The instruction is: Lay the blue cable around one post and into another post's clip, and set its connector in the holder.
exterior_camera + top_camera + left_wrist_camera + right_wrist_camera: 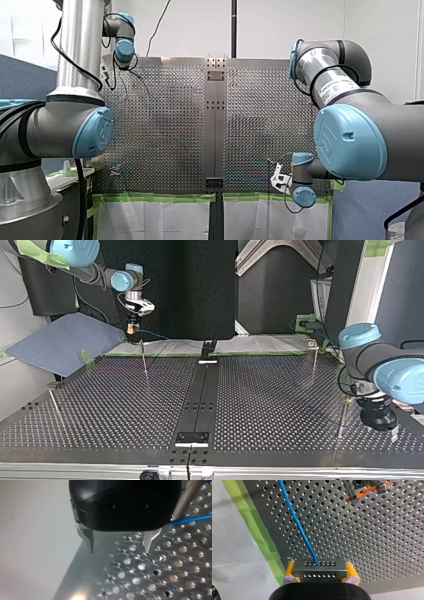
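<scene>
Right fingers (290, 569): yellow pads of my right gripper (320, 566), clamped on both sides of the connector (319, 572).
Connector: dark block with rows of holes, held near the worktop (362, 542) edge.
Blue cable (295, 520): leaves the connector and runs ahead over the perforated worktop.
Ahead: fitting (362, 491) with an orange bar, apart from the cable.
Edge: green tape (255, 527), then a white sheet (232, 555).
Left fingers (88, 538): metal, apart, my left gripper (119, 551) low over the worktop.
Obstruction: the cable passes just beside one left finger, and a metal post (186, 497) stands close by.

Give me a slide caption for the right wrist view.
Right gripper clamps the connector between yellow pads, blue cable trailing ahead across the perforated table.
</scene>
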Motion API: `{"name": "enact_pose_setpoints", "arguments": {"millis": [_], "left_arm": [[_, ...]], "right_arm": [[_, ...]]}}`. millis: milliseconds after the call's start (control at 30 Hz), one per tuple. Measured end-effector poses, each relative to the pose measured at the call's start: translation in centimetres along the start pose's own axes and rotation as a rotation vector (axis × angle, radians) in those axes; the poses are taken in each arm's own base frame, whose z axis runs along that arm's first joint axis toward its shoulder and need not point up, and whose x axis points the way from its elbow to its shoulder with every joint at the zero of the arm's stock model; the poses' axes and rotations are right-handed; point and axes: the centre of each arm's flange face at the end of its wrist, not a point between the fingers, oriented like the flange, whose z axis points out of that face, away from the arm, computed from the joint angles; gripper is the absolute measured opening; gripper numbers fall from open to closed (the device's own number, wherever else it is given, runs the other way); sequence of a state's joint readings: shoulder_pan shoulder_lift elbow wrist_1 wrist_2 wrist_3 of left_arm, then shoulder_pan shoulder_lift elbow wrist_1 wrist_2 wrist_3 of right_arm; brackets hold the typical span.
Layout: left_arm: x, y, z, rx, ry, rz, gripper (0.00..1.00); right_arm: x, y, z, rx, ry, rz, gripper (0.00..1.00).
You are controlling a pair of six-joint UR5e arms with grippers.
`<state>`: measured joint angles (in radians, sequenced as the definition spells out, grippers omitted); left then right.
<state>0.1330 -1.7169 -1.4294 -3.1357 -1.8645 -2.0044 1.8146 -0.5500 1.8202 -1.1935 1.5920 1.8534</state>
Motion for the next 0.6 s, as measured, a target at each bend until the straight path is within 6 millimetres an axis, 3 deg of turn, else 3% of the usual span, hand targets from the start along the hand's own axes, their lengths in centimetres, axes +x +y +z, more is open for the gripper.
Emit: {"name": "enact_pose_setpoints", "arguments": {"millis": [233,600], "left_arm": [[1.8,1.6,0.5,0.014,0.002,-0.065,1.00],[2.9,3.5,1.4,0.045,-0.003,-0.154,1.00]], "right_arm": [[0.0,0.0,0.0,-0.001,-0.003,-0.002,0.00],[0.0,0.0,0.0,-0.002,-0.005,-0.009,0.00]]}}
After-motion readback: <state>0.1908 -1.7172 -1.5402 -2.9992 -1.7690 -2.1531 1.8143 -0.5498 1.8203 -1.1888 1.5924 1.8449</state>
